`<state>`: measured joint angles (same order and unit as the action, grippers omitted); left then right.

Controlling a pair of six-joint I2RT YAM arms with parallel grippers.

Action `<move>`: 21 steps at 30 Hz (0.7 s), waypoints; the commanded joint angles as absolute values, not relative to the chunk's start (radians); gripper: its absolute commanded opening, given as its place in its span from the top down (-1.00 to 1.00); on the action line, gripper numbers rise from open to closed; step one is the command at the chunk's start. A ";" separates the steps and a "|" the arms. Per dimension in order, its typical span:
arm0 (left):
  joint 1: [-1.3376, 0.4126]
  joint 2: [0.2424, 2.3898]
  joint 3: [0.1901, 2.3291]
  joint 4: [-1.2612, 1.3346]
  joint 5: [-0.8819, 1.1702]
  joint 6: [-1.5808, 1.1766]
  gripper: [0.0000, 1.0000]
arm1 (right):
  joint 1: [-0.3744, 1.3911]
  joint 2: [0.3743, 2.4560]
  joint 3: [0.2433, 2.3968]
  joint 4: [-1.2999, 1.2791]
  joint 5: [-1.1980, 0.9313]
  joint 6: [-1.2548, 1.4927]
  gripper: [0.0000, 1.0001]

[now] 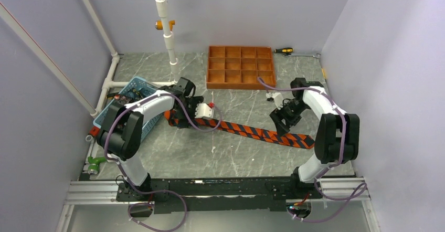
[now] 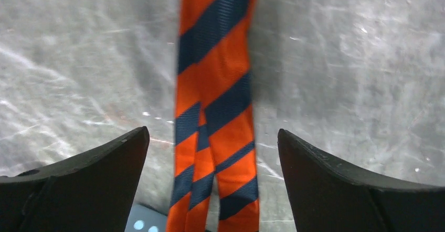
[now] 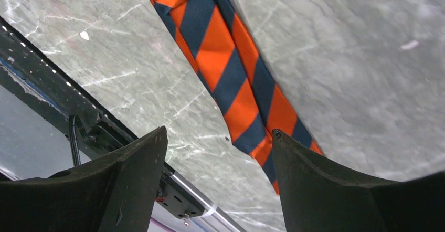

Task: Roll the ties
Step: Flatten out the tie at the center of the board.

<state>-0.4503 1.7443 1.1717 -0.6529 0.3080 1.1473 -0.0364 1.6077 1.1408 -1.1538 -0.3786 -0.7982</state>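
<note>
One tie (image 1: 246,130), boldly striped in orange and navy blue, lies flat and stretched out diagonally across the table from left to lower right. My left gripper (image 1: 182,118) hovers over its narrow left end. In the left wrist view the tie (image 2: 220,101) runs lengthwise between the open fingers (image 2: 105,164), folded double, and the left gripper (image 2: 212,132) holds nothing. My right gripper (image 1: 281,123) is above the wide end. In the right wrist view it (image 3: 219,132) is open and empty, with the tie (image 3: 231,69) passing beside and under the right finger (image 3: 315,179).
A blue basket (image 1: 119,103) with dark contents stands at the left behind my left arm. An orange-brown gridded tray (image 1: 241,67) is at the back centre, with a screwdriver (image 1: 284,50) to its right. White pipes (image 1: 167,27) rise at the back left. The black rail (image 3: 47,93) marks the near edge.
</note>
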 commanded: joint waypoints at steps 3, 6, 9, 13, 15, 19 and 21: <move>-0.452 1.706 1.065 -0.555 0.286 1.303 -0.99 | 0.045 1.649 1.061 -0.979 -0.310 -0.717 -0.55; -0.451 1.725 1.087 -0.541 0.306 1.315 -0.99 | 0.045 1.685 1.019 -0.933 -0.225 -0.747 -0.46; -0.454 1.742 1.106 -0.548 0.339 1.333 -0.99 | 0.038 1.694 0.954 -0.897 -0.160 -0.804 -0.27; -0.467 1.781 1.127 -0.569 0.353 1.357 -0.99 | -0.009 1.678 0.886 -0.868 -0.108 -0.884 0.01; -0.480 1.809 1.147 -0.611 0.354 1.365 -0.99 | -0.052 1.682 0.879 -0.870 -0.094 -0.924 0.12; -0.509 1.853 1.203 -0.732 0.378 1.385 -0.72 | -0.122 1.690 0.879 -0.876 -0.053 -1.020 0.19; -0.525 1.866 1.237 -0.809 0.407 1.381 -0.53 | -0.158 1.697 0.885 -0.889 -0.038 -1.068 0.21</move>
<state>-0.4927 1.8225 1.1862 -0.6445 0.3229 1.3430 -0.0925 1.6455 0.9325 -0.8982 -0.1333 -0.9276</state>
